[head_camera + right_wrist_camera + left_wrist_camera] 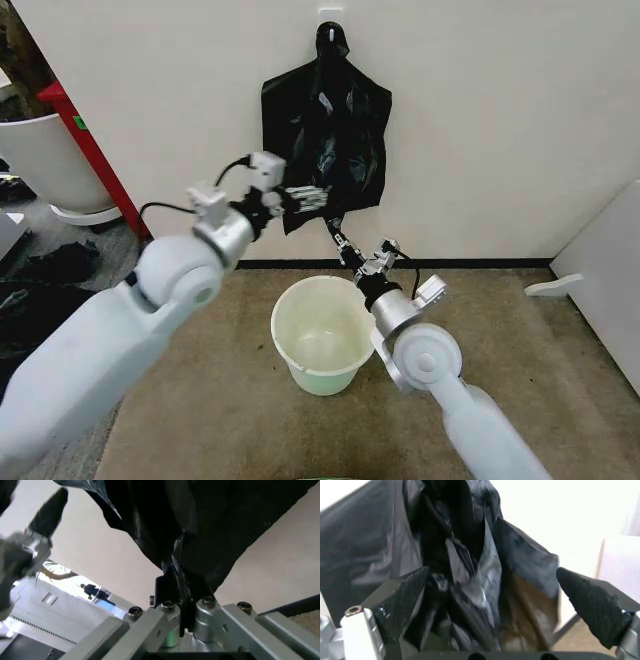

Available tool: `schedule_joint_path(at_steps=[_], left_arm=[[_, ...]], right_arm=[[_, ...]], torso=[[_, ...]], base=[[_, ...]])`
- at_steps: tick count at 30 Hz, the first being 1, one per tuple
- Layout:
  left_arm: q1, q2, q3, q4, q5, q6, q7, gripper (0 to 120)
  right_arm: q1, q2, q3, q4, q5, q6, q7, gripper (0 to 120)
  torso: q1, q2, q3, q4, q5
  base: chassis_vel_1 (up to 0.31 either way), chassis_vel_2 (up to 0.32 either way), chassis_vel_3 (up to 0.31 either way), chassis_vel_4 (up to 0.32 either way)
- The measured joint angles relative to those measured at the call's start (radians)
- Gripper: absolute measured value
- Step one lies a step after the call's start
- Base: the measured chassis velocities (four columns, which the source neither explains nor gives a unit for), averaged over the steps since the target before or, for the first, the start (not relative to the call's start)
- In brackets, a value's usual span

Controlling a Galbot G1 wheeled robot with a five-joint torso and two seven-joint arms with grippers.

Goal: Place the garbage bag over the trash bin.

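Bag point(325, 140) is seen hung from a wall hook point(330, 22), above and behind the bin point(322, 335), which stands unlined on the floor; no part of the fitting is judged done. The right gripper point(343, 241) is clamped on the middle of the bag's bottom edge, its fingers point(172, 590) pressed together over the film; the left gripper point(300, 196) is held at the bag's lower left edge, jaws apart, film between the pads point(402, 600) but not pinched. Left to do: unhooking, opening the mouth, drawing it over the rim.
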Motion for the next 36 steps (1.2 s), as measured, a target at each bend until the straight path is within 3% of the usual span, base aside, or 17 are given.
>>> schedule_joint_path(at_steps=[9,26,36], left_arm=[[-0.066,-0.021,0.030,0.026,0.128,0.110,-0.031,100],[-0.122,-0.065,0.057,0.064,0.188,0.138,-0.123,100],[-0.124,-0.071,0.062,0.070,0.170,0.150,-0.146,69]], right_arm=[[-0.015,0.003,0.010,0.000,-0.019,-0.001,-0.010,0],[-0.031,0.009,0.004,-0.001,-0.049,-0.008,-0.026,0],[-0.032,0.004,0.004,0.001,-0.050,-0.009,-0.026,0]], torso=[[0.000,0.000,0.000,0.0001,-0.0002],[0.000,0.000,0.000,0.0000,-0.0001],[0.000,0.000,0.000,0.0000,-0.0002]], base=[[0.000,0.000,0.000,0.000],[0.000,0.000,0.000,0.000],[0.000,0.000,0.000,0.000]])
